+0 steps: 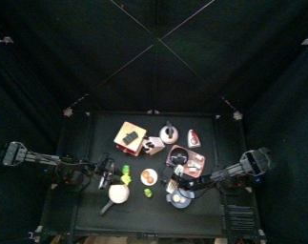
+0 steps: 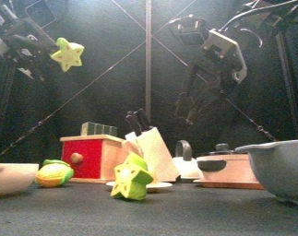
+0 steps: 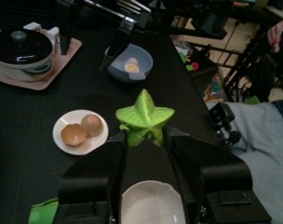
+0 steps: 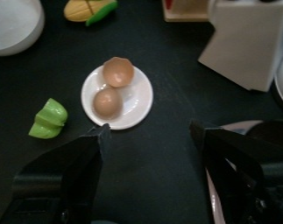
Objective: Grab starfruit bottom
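Note:
My left gripper [image 3: 145, 147] is shut on a lime-green starfruit piece [image 3: 145, 119] with a star-shaped face. In the front view this gripper [image 2: 53, 51] holds that piece [image 2: 67, 55] high above the table's left. A second starfruit piece [image 2: 131, 178] stands on the table by a small plate with two egg halves [image 4: 114, 92]. It lies beside that plate in the right wrist view [image 4: 45, 120]. My right gripper [image 4: 150, 140] is open and empty, above the table just off the plate; in the front view it [image 2: 195, 109] hangs at mid-right.
A white bowl [image 3: 150, 203] sits under the left gripper. A wooden box with a red drawer [image 2: 92, 155], a white knife block [image 2: 151, 152], a pot on a pink tray [image 2: 220, 164], a grey bowl [image 2: 281, 168] and a yellow-green toy [image 2: 55, 172] stand around.

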`<state>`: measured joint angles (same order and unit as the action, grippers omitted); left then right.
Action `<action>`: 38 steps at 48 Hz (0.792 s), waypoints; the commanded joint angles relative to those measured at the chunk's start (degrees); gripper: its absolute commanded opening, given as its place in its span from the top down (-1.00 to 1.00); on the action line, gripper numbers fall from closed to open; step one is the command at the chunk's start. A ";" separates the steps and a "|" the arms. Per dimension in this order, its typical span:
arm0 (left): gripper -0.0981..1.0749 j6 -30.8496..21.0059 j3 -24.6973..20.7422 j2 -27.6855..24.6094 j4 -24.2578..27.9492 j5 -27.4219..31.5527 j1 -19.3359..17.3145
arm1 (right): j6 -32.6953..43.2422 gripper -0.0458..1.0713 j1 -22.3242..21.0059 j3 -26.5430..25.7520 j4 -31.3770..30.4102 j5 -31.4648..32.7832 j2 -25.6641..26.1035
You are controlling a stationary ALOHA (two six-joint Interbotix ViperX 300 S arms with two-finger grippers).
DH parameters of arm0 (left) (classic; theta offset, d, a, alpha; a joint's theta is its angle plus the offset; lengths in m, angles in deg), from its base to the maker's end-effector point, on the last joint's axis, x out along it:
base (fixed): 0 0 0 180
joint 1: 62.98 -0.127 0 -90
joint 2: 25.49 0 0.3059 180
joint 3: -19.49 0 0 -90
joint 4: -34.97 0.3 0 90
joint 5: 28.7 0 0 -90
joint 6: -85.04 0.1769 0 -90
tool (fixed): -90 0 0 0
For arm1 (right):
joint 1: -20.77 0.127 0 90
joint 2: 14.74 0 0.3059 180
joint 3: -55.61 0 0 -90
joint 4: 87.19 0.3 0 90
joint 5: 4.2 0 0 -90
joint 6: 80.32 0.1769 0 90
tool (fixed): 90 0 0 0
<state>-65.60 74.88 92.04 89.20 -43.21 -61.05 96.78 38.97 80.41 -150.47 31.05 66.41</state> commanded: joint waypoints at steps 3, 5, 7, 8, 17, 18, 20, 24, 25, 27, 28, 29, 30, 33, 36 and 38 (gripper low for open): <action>-0.28 5.01 0.53 0.35 -0.97 -1.49 -0.09 | -0.88 -0.89 2.29 -4.92 -2.02 -0.88 -2.81; -0.28 6.68 0.79 0.35 -1.93 -2.11 -0.09 | -0.88 -0.89 2.99 -6.24 -2.11 -1.05 -3.96; -0.28 8.70 1.41 0.44 -3.52 -3.08 -0.09 | -0.88 -0.89 3.78 -7.56 -2.02 -1.05 -5.19; -0.28 9.49 1.67 0.44 -4.22 -3.52 -0.09 | -0.88 -0.89 4.13 -8.00 -2.02 -1.05 -5.71; -0.28 15.91 4.66 0.35 -13.18 -8.17 0.35 | -0.88 -0.89 6.33 -12.04 -1.93 -1.05 -9.49; -0.28 16.61 5.01 0.35 -14.24 -8.53 0.53 | -0.88 -0.89 6.50 -12.39 -1.93 -1.05 -9.84; -0.28 18.11 5.71 0.35 -16.44 -9.23 0.88 | -0.97 -0.89 6.68 -13.10 -1.93 -1.05 -10.55; -0.28 22.06 6.59 0.44 -20.65 -9.76 1.58 | -1.05 -0.89 6.86 -14.15 -2.02 -1.05 -12.04; -0.28 22.85 6.68 0.44 -21.45 -9.76 1.76 | -1.14 -0.89 6.86 -14.24 -1.93 -1.05 -12.39; -0.28 24.87 6.77 0.44 -23.20 -9.76 2.11 | -1.58 -0.89 6.86 -14.59 -1.85 -1.05 -13.01; -0.28 25.66 6.77 0.44 -23.91 -9.76 2.29 | -2.02 -0.89 6.86 -14.59 -1.76 -1.05 -13.27; -0.28 26.46 6.86 0.44 -24.43 -9.76 2.46 | -2.46 -0.89 6.94 -14.68 -1.58 -1.05 -13.54; -0.28 27.16 6.86 0.35 -25.05 -9.76 2.72 | -2.99 -0.89 6.94 -14.77 -1.41 -1.05 -13.71; -0.28 29.36 7.03 0.44 -26.37 -9.76 3.25 | -5.71 -0.89 7.12 -15.21 0.00 -0.70 -14.41; -0.28 31.46 7.12 0.44 -27.86 -9.76 3.69 | -8.53 -0.89 7.12 -15.47 1.67 -0.18 -14.77; -0.28 32.52 7.12 0.44 -28.74 -9.76 3.96 | -10.81 -0.89 7.12 -15.64 2.90 0.44 -15.03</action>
<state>-34.67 82.71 92.48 62.13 -52.35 -57.62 89.05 46.00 66.35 -149.33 30.52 50.41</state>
